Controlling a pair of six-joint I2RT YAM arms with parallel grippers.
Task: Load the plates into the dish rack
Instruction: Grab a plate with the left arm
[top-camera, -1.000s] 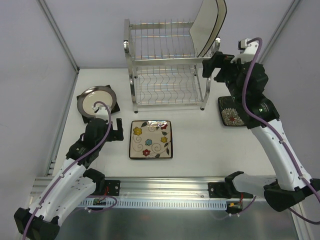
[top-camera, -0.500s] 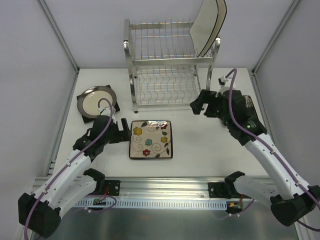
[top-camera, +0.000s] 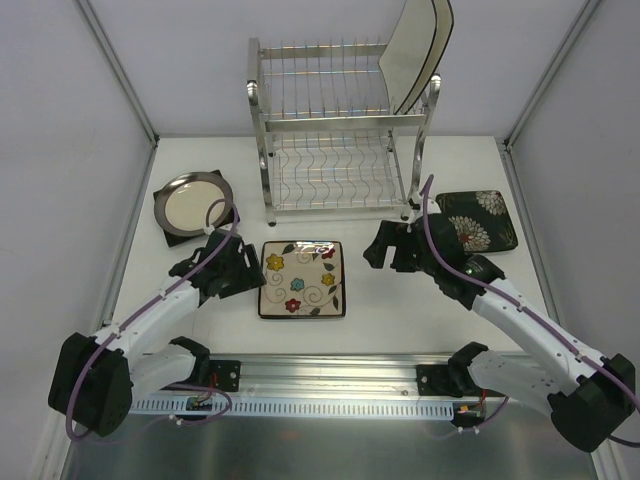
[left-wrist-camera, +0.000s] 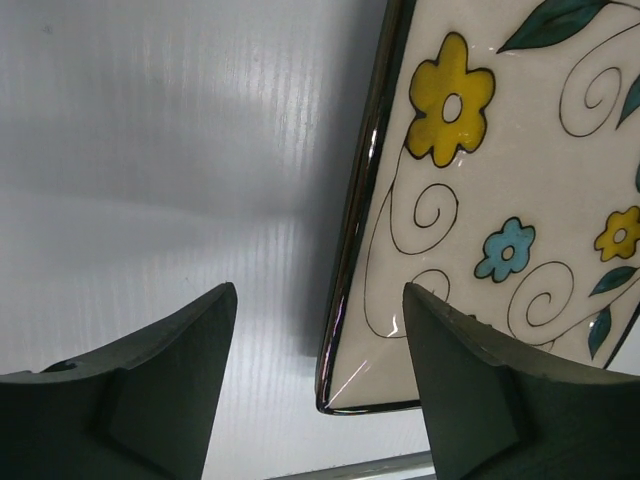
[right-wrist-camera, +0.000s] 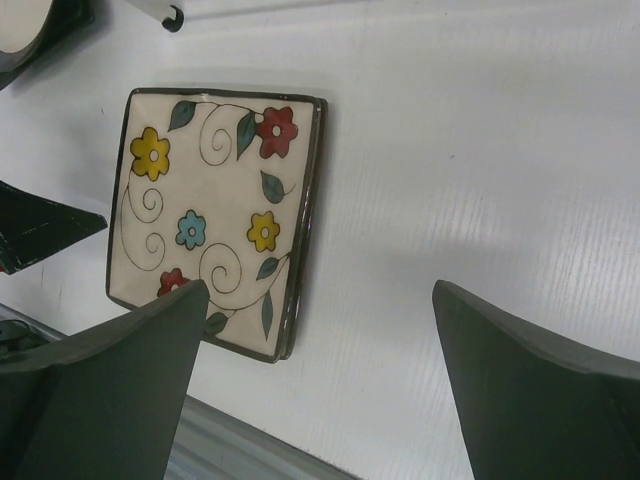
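The coming move turns on the cream plate with colourful flowers (top-camera: 302, 278). It lies flat on the table (top-camera: 400, 310), in front of the dish rack (top-camera: 340, 140) and between the two arms. The left hand (top-camera: 250, 268) is the nearer by far, right at the plate's left edge. In the left wrist view its fingers (left-wrist-camera: 150, 380) are spread, one over bare table and the other over the plate's face, and the dark rim runs up through the gap between them. The plate is square and has no long axis. What counts is that this left edge runs away from the robot and the spread fingers stand across it, ready to pinch the rim. I cannot tell whether either finger touches the plate yet. The right hand (top-camera: 378, 250) hangs off the plate's far right corner, apart from it, with its fingers spread wide around nothing. In its own view the whole plate lies ahead of it with table between. One white plate (top-camera: 412, 55) already stands tilted at the right end of the rack's upper tier. The dark plate with white flowers (top-camera: 478, 220) lies flat to the right of the rack, and the round cream plate (top-camera: 192, 200) sits on the left. The pickup looks like the left arm's job.
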